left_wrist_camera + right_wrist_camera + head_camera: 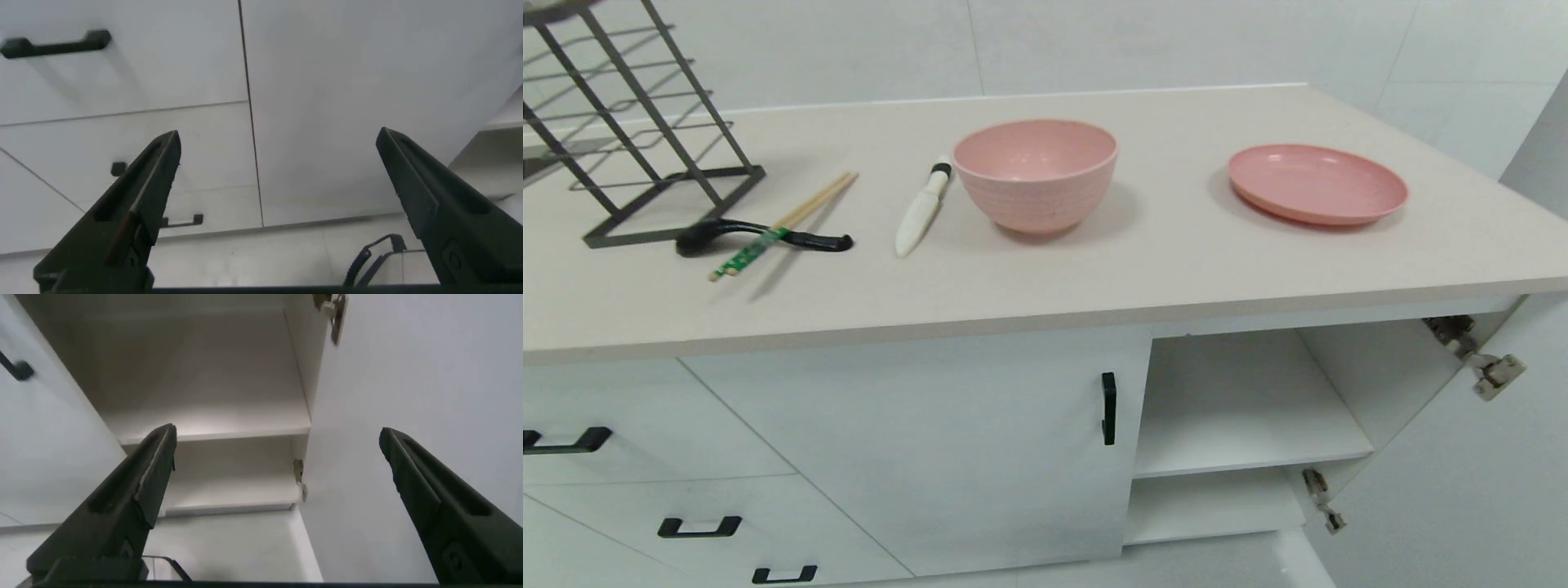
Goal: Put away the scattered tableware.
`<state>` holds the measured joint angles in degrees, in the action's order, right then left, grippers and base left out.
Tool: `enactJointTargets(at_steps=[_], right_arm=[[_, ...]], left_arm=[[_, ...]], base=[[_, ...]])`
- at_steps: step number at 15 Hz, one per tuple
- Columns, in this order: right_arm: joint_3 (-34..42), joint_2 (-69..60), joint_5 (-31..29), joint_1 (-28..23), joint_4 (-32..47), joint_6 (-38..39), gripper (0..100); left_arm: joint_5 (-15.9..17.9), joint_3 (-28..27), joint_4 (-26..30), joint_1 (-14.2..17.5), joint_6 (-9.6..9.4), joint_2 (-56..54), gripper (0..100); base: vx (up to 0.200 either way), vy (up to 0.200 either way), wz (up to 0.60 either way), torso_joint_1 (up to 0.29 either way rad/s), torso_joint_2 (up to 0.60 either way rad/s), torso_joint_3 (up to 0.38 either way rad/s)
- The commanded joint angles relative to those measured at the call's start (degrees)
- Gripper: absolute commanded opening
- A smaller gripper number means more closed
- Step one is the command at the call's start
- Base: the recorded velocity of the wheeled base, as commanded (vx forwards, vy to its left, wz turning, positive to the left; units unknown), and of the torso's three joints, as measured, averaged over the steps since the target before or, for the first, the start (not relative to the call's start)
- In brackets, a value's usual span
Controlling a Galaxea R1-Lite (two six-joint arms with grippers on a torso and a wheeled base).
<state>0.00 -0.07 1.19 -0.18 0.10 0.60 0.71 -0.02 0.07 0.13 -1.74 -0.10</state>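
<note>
Sitting on the worktop (pixel 1094 269): one rack (pixel 645 122), one pink plate (pixel 1316 184) at the right, one pink bowl (pixel 1035 175) mid-worktop, one black ladle (pixel 698 238), two chopsticks (pixel 809 204) crossing it, one white knife (pixel 921 214). Left jaws and right jaws gape wide, empty.

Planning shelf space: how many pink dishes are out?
2: a deep round pink bowl near the middle of the beige countertop, and a shallow round pink plate apart to its right. None seems hidden.

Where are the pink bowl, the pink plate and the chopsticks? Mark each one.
pink bowl (pixel 1035 163), head view, inner hollow.
pink plate (pixel 1316 181), head view, flat middle.
chopsticks (pixel 809 207), head view, bare wooden shafts.
</note>
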Motion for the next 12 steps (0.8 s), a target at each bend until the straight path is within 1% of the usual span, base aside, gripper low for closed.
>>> enactJointTargets(at_steps=[1, 4, 7, 8, 10, 12], right_arm=[[0.0, 0.07, 0.04, 0.01, -0.01, 0.02, 100], [0.0, 0.07, 0.04, 0.01, -0.01, 0.02, 100], [0.0, 0.07, 0.04, 0.01, -0.01, 0.02, 100], [0.0, 0.07, 0.04, 0.01, -0.01, 0.02, 100], [0.0, 0.07, 0.04, 0.01, -0.01, 0.02, 100], [0.0, 0.07, 0.04, 0.01, -0.01, 0.02, 100]], left_arm=[[0.0, 0.02, 0.01, 0.04, -0.01, 0.1, 100], [0.0, 0.02, 0.01, 0.04, -0.01, 0.1, 100], [0.0, 0.02, 0.01, 0.04, -0.01, 0.1, 100], [0.0, 0.02, 0.01, 0.04, -0.01, 0.1, 100], [0.0, 0.02, 0.01, 0.04, -0.01, 0.1, 100], [0.0, 0.02, 0.01, 0.04, -0.01, 0.1, 100]], base=[[0.0, 0.0, 0.0, 0.198, -0.61, -0.183], [0.0, 0.0, 0.0, 0.243, -0.51, -0.216], [0.0, 0.0, 0.0, 0.092, -0.48, -0.217], [0.0, 0.0, 0.0, 0.217, -0.48, -0.227], [0.0, 0.0, 0.0, 0.42, -0.48, -0.229], [0.0, 0.0, 0.0, 0.342, -0.48, -0.234]])
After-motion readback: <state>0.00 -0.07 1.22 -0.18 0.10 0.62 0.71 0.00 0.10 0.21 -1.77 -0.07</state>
